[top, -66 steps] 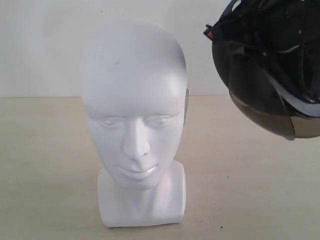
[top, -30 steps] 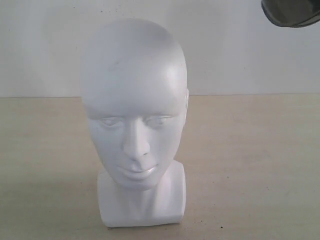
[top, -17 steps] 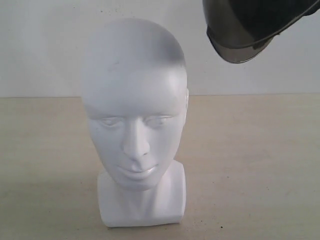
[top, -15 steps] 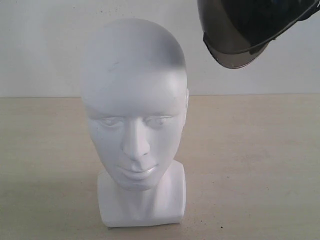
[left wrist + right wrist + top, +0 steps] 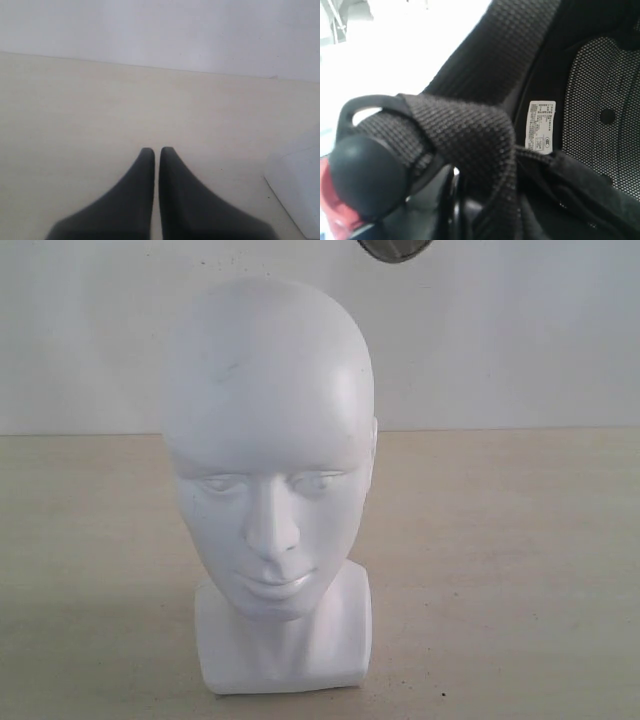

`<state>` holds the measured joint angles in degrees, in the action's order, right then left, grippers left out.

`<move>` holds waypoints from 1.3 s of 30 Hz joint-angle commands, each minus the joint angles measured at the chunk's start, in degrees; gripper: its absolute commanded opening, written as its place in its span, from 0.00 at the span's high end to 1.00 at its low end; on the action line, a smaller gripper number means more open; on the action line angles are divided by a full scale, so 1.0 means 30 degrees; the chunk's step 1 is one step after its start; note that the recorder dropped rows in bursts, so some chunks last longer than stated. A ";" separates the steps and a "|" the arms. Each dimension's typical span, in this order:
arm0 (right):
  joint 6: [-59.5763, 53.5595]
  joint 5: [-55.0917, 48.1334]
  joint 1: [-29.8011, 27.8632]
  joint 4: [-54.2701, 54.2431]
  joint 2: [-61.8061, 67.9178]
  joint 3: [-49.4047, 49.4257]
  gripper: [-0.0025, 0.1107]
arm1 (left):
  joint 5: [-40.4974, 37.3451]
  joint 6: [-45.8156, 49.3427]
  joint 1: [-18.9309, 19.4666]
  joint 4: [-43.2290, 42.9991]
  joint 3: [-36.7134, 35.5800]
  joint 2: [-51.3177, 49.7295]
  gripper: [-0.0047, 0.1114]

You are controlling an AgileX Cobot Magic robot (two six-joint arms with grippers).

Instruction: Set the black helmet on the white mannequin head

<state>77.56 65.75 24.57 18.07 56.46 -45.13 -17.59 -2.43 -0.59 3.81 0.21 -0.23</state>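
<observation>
Helmet (image 5: 395,248) aloft: only a dark sliver at top edge of ext view, above & a bit right of head (image 5: 268,440), not touching it. Head upright on table (image 5: 520,540), facing cam. R wrist view is packed w/ helmet's inside, strap (image 5: 470,135) & mesh lining (image 5: 605,110). R gripper holds helmet, jaws themselves hidden. L gripper (image 5: 156,152) closed, empty, low over table, head's base near.

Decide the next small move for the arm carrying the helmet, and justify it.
Probably bring the black helmet left and down over the white mannequin head. Only its lower edge shows at the top of the exterior view, above and right of the bare crown, not touching it.
</observation>
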 commanded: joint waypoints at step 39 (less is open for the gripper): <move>0.6436 0.1405 0.4233 0.6246 0.5424 -0.5095 0.98 | 0.8078 -0.5389 0.0007 0.0070 -0.0071 0.0075 0.92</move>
<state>99.51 66.22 36.68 40.72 73.21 -58.95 2.77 -11.16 -0.59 3.81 0.21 -0.23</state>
